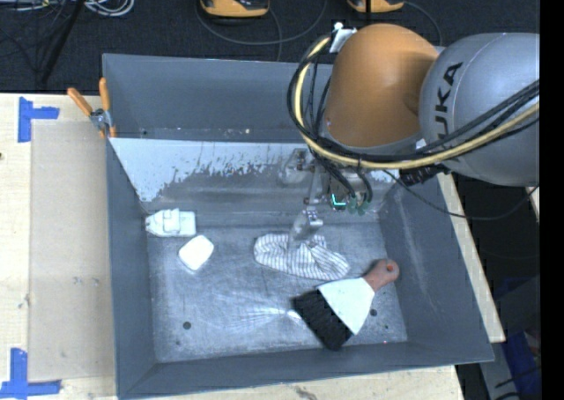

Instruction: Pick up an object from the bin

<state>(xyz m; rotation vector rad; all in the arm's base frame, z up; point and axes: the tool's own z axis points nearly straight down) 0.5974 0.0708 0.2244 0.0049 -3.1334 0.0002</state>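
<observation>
Looking into the grey bin [132,240], we find the jaws touching the far edge of a crumpled striped cloth [300,257]; clenched or released, we cannot tell. Just beside the cloth lies a black-bristled brush [339,306]

The arm [493,116] is a rounded silver-grey shell bearing black KUKA lettering [447,97]. A glossy orange cover [379,81] caps its wrist, ringed by black and yellow cables [302,103]. The small hand [310,220] is bare metal with a green glint.
</observation>
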